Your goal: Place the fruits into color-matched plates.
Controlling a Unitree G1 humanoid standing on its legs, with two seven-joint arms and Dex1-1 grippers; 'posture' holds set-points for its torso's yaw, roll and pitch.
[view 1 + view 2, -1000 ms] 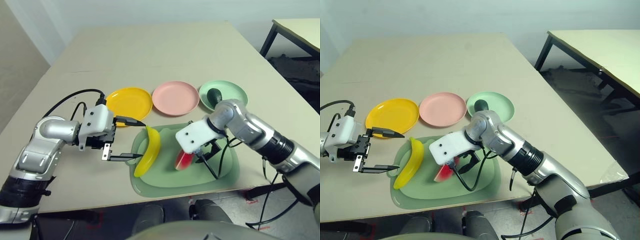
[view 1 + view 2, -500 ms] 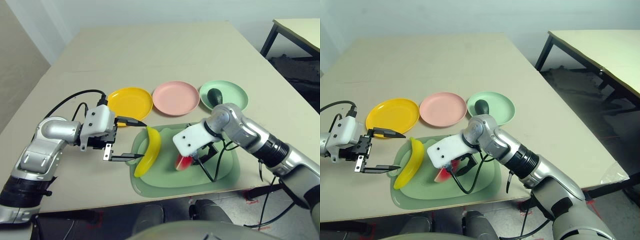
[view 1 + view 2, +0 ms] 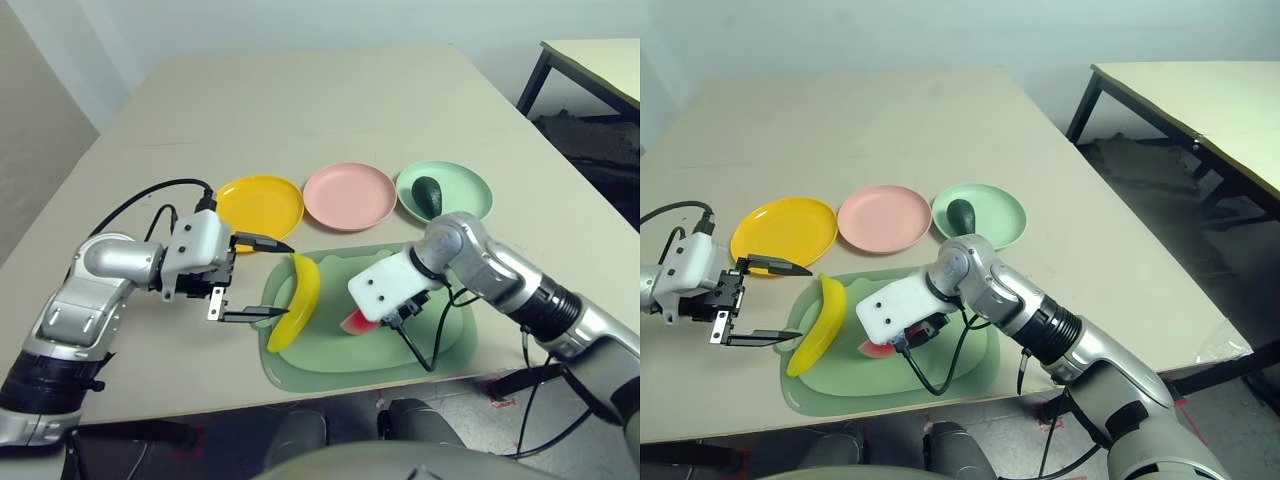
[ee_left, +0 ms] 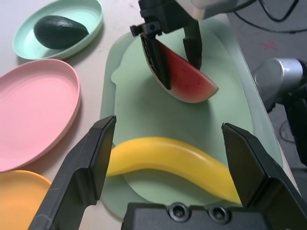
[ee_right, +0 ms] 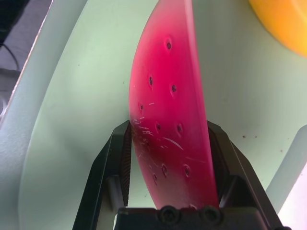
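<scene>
Tabletop [image 3: 330,110]: beige, a second table [image 3: 600,55] far right.
Left gripper [image 3: 262,279]: spread apart (beside banana [image 3: 296,303]).
Right gripper [image 4: 172,50]: clamped on watermelon wedge [image 4: 184,76].

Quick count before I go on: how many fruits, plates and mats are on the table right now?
Fruits: 3 (banana, watermelon wedge, avocado)
Plates: 3 (yellow plate, pink plate, green plate)
Mats: 1 (cutting mat)
Total: 7
</scene>
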